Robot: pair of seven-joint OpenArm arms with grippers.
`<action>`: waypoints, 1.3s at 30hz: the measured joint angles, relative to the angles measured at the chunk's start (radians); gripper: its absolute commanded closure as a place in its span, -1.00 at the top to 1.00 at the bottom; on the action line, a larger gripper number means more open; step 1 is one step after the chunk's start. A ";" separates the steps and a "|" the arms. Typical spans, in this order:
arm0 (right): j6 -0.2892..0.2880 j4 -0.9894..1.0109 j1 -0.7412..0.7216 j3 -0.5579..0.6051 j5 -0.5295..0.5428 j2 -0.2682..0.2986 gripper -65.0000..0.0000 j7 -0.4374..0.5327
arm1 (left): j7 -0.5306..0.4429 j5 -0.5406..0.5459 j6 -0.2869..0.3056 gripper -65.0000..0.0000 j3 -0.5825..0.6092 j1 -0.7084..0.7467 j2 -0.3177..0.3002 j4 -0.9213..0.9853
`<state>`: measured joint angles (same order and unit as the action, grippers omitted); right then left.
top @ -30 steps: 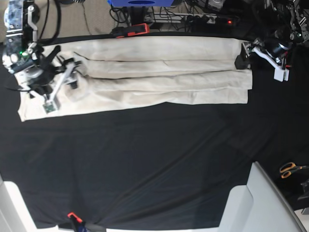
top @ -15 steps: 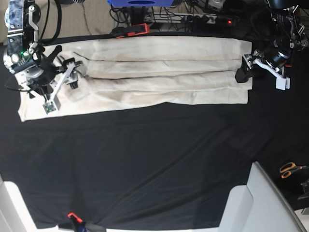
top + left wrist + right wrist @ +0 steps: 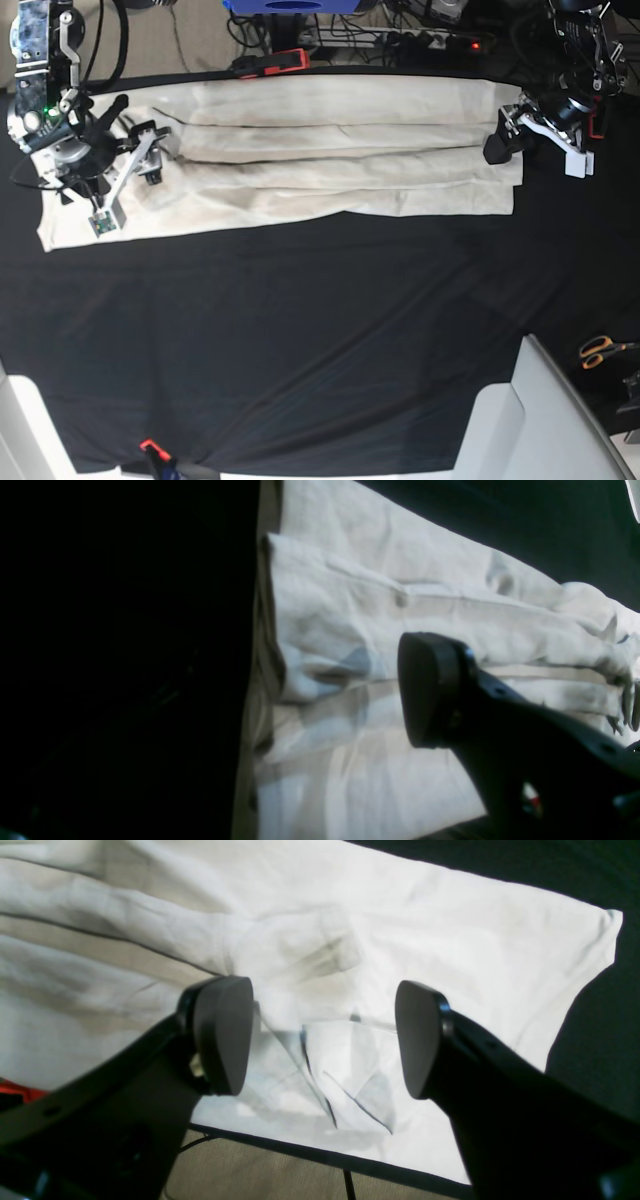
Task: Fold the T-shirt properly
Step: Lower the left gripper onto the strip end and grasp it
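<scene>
The cream T-shirt (image 3: 330, 150) lies on the black table cloth, folded lengthwise into a long strip from left to right. My right gripper (image 3: 135, 160) hovers over its left end. In the right wrist view this gripper (image 3: 320, 1040) is open and empty above a creased sleeve area of the T-shirt (image 3: 425, 930). My left gripper (image 3: 505, 135) is at the strip's right end. In the left wrist view one finger (image 3: 430, 690) shows over the layered edge of the T-shirt (image 3: 340, 620). The other finger is lost in the dark. It holds no cloth.
The black table cloth (image 3: 300, 340) covers the table. A red and black tool (image 3: 272, 63) and cables lie beyond the far edge. Orange-handled scissors (image 3: 600, 350) lie at the right. A white object (image 3: 530, 420) stands at the front right.
My left gripper has moved a little toward the front along the T-shirt's right end. My right gripper has hardly moved. The T-shirt lies as before.
</scene>
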<state>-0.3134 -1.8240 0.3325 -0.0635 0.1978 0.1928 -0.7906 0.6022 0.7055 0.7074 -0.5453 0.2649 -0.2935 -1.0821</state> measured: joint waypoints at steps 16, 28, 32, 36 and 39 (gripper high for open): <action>0.000 0.000 0.000 0.000 0.000 0.000 0.29 0.000 | -0.012 0.011 0.005 0.40 0.045 -0.051 0.014 0.033; 0.000 0.000 0.000 0.000 0.000 -0.003 0.29 0.000 | 0.016 -0.013 0.000 -1.00 0.048 -0.038 0.013 0.043; 0.000 0.000 0.000 0.000 0.000 -0.003 0.29 0.000 | 0.022 -0.077 0.007 -1.00 0.039 -0.058 0.014 0.035; 0.000 0.000 0.000 0.000 0.000 -0.003 0.29 0.000 | 0.029 -0.179 0.008 -1.00 0.010 -0.106 0.020 0.034; 0.000 0.000 0.000 0.000 0.000 -0.003 0.29 0.000 | 0.034 -0.196 0.007 -1.00 -0.059 -0.101 0.024 0.035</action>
<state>-0.3134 -1.8240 0.3328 -0.0635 0.1978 0.1902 -0.7906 0.6361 0.5091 0.7147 -0.6041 0.1638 -0.2699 -1.0470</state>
